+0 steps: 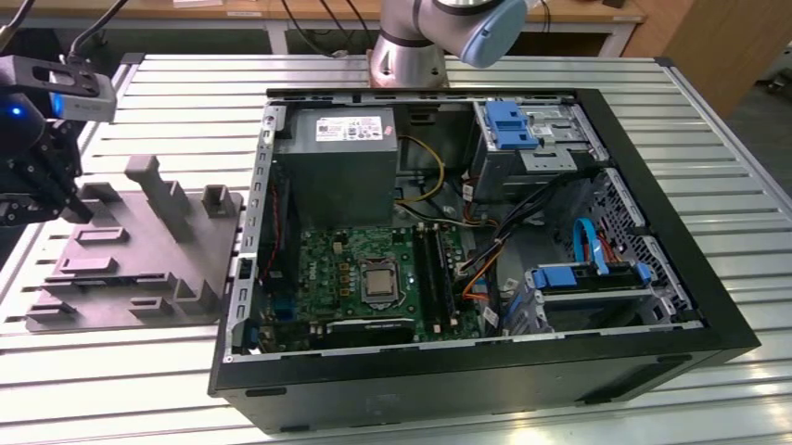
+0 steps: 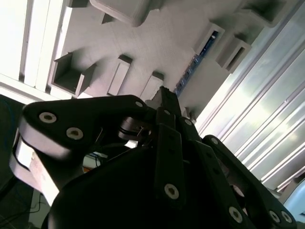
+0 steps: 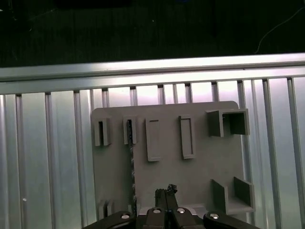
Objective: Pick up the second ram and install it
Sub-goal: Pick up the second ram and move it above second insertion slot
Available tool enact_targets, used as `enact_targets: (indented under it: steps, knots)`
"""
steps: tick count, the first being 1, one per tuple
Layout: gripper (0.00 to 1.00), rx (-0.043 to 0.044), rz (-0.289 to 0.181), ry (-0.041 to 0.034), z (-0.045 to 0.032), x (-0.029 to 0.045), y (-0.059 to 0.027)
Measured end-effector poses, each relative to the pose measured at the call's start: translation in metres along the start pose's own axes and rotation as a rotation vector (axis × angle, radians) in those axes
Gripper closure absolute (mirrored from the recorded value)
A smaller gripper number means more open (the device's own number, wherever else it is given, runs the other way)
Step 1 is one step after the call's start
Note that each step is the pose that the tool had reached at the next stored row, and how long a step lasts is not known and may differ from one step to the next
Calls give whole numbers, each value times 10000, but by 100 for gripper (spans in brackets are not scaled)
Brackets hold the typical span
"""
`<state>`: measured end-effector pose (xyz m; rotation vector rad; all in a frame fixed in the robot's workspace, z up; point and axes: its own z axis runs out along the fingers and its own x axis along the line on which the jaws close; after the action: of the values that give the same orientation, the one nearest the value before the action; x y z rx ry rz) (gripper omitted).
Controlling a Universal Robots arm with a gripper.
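Observation:
The second ram [image 3: 130, 164] is a thin dark stick standing on edge in a slot of the grey holder block [image 3: 200, 162]. In the second wrist view the second ram [image 2: 194, 63] shows as a bluish strip in the grey holder block [image 2: 157, 43]. My gripper [image 3: 167, 192] hovers above the block with its fingers pressed together and nothing between them, a little to one side of the stick. In the exterior view my gripper [image 1: 62, 199] hangs over the far left end of the holder block [image 1: 136, 269]. The green motherboard [image 1: 359, 269] lies inside the open computer case [image 1: 495, 371].
The case stands on a ribbed metal table [image 1: 124, 389] at the exterior view's right of the holder. Inside are a grey power supply [image 1: 334, 167], blue drive brackets [image 1: 507, 125] and loose cables [image 1: 495, 250]. The arm's base [image 1: 409, 56] rises behind the case.

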<state>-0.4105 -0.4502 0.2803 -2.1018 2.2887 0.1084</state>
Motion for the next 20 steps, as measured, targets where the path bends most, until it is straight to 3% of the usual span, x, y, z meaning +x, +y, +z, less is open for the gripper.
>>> enact_targets:
  steps: [13,20]
  knots:
    - [90,-40,-400,13,59,140,-6]
    - [90,-53,-542,16,153,212,-8]
